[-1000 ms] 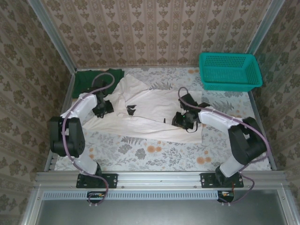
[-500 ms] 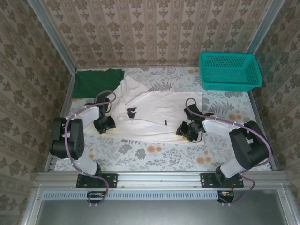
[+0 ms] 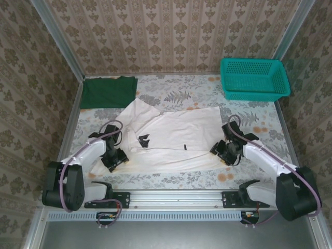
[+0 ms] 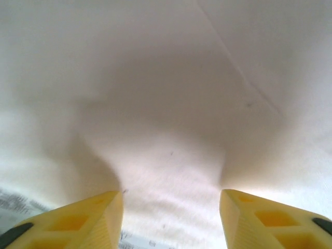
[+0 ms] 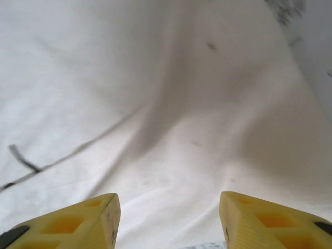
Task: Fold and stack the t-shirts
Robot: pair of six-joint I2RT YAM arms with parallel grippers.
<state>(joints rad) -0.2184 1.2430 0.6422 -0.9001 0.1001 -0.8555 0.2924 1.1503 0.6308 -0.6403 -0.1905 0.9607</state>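
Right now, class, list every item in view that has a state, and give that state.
off-white t-shirt, spread out flat
dark green t-shirt, lying flat, far left corner
teal mesh basket, upright, empty
left pincer, open over off-white t-shirt
right pincer, open over off-white t-shirt

No words or numbers can be read anywhere. The soft off-white cloth t-shirt (image 3: 176, 136) has a small dark mark (image 3: 143, 139) near its neck. It has another tiny dark mark (image 3: 184, 148) near its front edge. Both are too small to tell if they are letters.
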